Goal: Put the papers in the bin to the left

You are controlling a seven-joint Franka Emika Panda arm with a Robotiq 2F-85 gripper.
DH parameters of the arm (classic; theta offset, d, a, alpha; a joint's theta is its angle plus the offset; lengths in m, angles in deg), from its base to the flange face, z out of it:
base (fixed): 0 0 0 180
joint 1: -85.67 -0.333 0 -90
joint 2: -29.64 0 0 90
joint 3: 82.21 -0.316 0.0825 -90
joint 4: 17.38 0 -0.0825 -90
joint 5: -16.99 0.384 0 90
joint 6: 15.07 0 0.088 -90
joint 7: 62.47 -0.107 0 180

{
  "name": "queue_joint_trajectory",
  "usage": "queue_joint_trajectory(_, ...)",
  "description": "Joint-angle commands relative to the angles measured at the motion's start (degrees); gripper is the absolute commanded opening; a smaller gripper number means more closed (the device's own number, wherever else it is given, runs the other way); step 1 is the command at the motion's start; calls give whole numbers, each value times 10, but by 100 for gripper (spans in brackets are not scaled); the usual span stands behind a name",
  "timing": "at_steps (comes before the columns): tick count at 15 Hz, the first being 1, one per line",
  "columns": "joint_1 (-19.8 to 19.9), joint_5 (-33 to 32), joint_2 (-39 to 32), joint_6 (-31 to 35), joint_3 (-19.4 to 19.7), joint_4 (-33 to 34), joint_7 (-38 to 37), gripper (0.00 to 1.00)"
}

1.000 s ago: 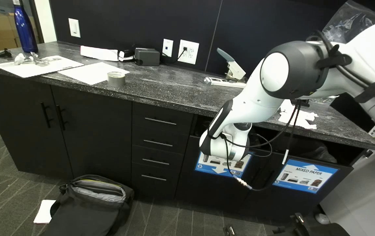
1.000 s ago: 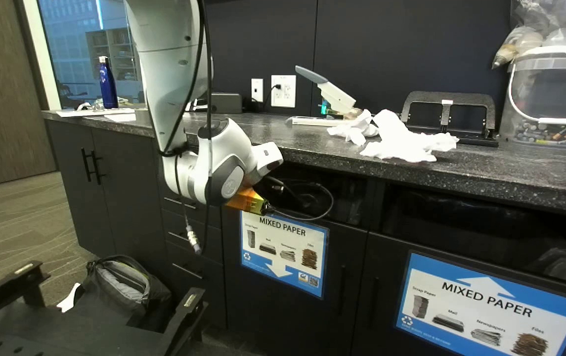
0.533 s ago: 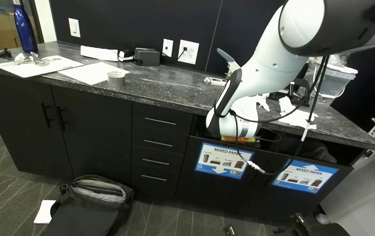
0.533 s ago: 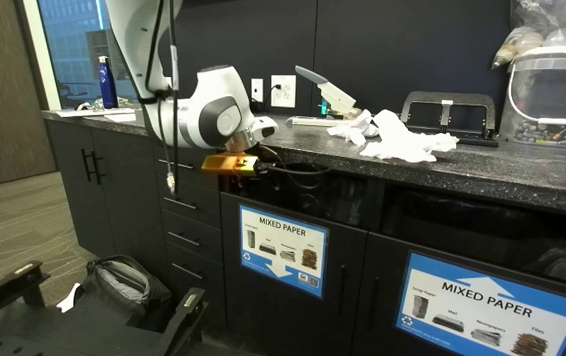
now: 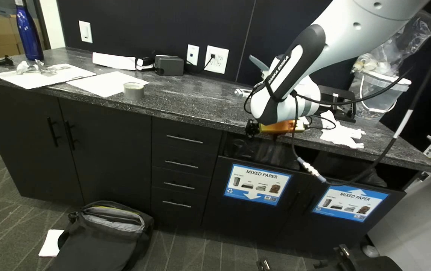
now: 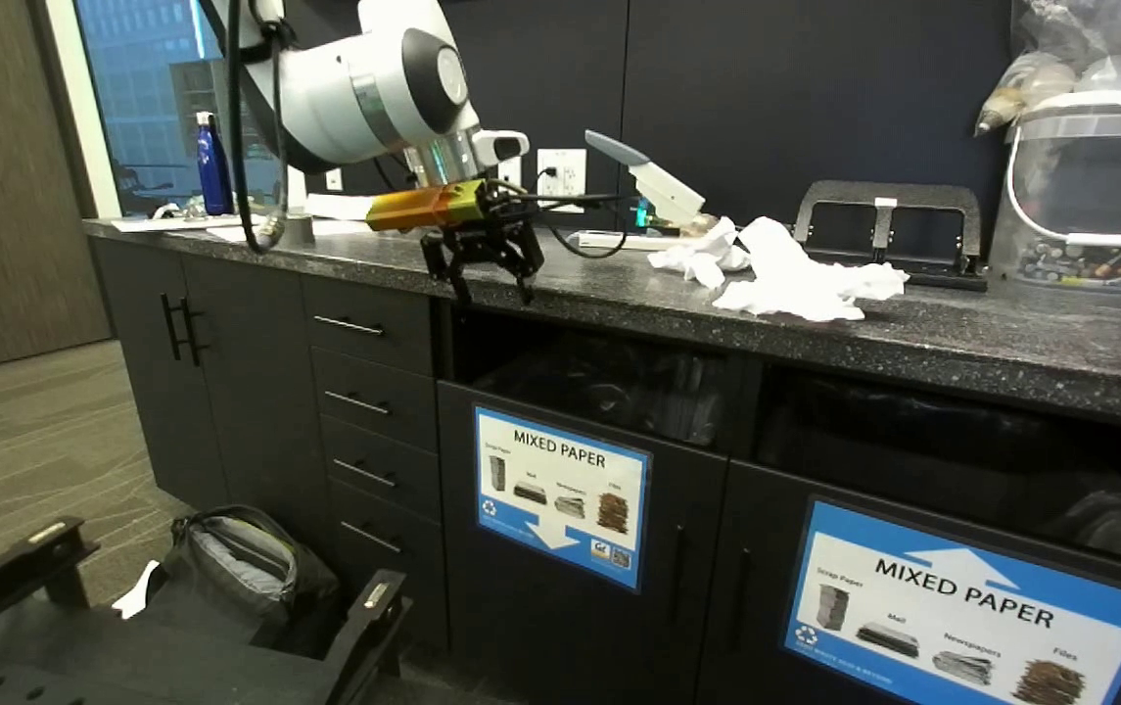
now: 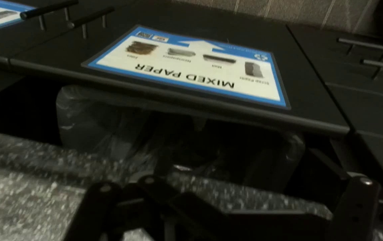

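Two bins (image 6: 619, 387); one spread end effector (image 6: 495, 294)

The crumpled white papers (image 6: 808, 281) lie on the desk (image 6: 1020, 338) as two irregular, creased heaps set side by side, the larger nearer the front edge, while the left bin (image 7: 86, 108), lined with translucent plastic and open at the top, stands recessed beneath the desk, its interior mostly dark.
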Motion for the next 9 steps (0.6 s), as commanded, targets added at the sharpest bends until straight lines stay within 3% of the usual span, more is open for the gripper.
queue_joint_trajectory(1, -5, -80, 20, 44, 35, 24, -109, 100)
queue_joint_trajectory(3, -14, -105, -6, 82, 66, 53, -161, 100)
queue_joint_trajectory(5, -19, -86, -32, 98, 95, 92, -182, 100)
queue_joint_trajectory(9, 38, -54, -96, 89, 85, 198, -189, 100)
